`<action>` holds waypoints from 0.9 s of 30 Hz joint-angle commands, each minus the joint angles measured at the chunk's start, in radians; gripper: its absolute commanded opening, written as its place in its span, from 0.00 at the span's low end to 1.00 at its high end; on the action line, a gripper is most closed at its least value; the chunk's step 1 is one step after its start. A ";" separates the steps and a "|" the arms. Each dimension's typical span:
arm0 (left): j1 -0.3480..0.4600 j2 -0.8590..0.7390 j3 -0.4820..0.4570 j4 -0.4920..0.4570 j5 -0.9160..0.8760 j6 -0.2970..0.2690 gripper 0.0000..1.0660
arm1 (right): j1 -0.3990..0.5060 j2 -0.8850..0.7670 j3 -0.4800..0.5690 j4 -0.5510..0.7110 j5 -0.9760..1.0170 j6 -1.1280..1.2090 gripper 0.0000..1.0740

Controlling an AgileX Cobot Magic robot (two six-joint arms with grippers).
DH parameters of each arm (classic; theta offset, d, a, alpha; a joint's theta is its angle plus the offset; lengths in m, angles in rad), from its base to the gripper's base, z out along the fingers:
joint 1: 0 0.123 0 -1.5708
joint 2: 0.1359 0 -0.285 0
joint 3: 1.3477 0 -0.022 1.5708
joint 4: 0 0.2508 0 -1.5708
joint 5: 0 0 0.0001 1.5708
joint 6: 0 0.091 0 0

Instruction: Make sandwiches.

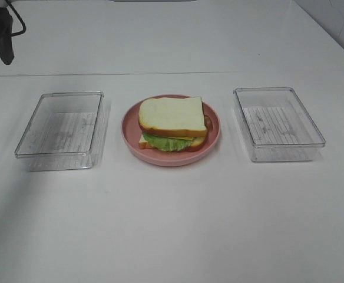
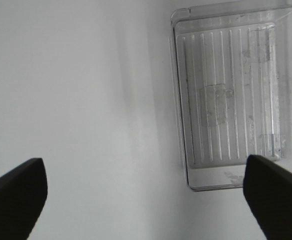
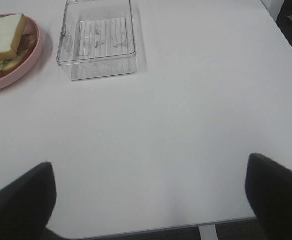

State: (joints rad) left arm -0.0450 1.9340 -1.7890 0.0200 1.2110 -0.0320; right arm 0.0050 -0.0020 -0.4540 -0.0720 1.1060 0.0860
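Observation:
A stacked sandwich (image 1: 172,122) sits on the round pink plate (image 1: 214,137) in the middle of the table. Its top layer is a white bread slice with an orange-brown crust. Green lettuce (image 1: 163,141), a yellow cheese edge and the bottom slice show below it. The sandwich also shows in the right wrist view (image 3: 5,42). My left gripper (image 2: 143,167) is open and empty, above the table beside the left tray. My right gripper (image 3: 149,165) is open and empty, near the table's front right edge, far from the plate.
An empty clear tray (image 1: 60,131) stands left of the plate and shows in the left wrist view (image 2: 236,95). Another empty clear tray (image 1: 278,125) stands to the right and shows in the right wrist view (image 3: 98,40). A dark arm part (image 1: 4,35) is at the back left corner.

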 commanded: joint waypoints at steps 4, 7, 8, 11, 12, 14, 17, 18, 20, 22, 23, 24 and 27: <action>0.001 -0.167 0.182 -0.020 0.015 -0.014 0.93 | -0.007 -0.032 0.004 0.003 -0.007 -0.007 0.92; 0.001 -0.296 0.330 -0.020 -0.039 -0.043 0.93 | -0.007 -0.032 0.004 0.003 -0.007 -0.007 0.92; 0.001 -0.395 0.435 -0.020 -0.085 -0.059 0.92 | -0.007 -0.032 0.004 0.003 -0.007 -0.007 0.92; 0.001 -0.453 0.492 -0.020 -0.109 -0.060 0.92 | -0.007 -0.032 0.004 0.003 -0.007 -0.007 0.92; 0.001 -0.574 0.592 -0.020 -0.142 -0.063 0.92 | -0.007 -0.032 0.004 0.003 -0.007 -0.007 0.92; 0.001 -0.637 0.643 -0.020 -0.154 -0.063 0.92 | -0.007 -0.032 0.004 0.003 -0.007 -0.007 0.92; 0.001 -0.806 0.772 -0.020 -0.168 -0.063 0.92 | -0.007 -0.032 0.004 0.003 -0.007 -0.007 0.92; 0.001 -0.943 0.852 -0.020 -0.168 -0.062 0.92 | -0.007 -0.032 0.004 0.003 -0.007 -0.007 0.92; 0.001 -0.999 0.880 -0.014 -0.168 -0.062 0.92 | -0.007 -0.032 0.004 0.003 -0.007 -0.007 0.92; 0.001 -1.274 0.989 0.007 -0.167 -0.060 0.92 | -0.007 -0.032 0.004 0.003 -0.007 -0.007 0.92; 0.001 -1.274 0.989 0.007 -0.167 -0.060 0.92 | -0.007 -0.032 0.004 0.003 -0.007 -0.007 0.92; 0.001 -1.328 1.005 0.013 -0.166 -0.060 0.92 | -0.007 -0.032 0.004 0.003 -0.007 -0.007 0.92; 0.001 -1.510 1.047 0.029 -0.165 -0.060 0.92 | -0.007 -0.032 0.004 0.003 -0.007 -0.007 0.92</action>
State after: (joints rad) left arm -0.0450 0.4400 -0.7530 0.0420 1.0510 -0.0850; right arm 0.0050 -0.0020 -0.4540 -0.0720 1.1060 0.0860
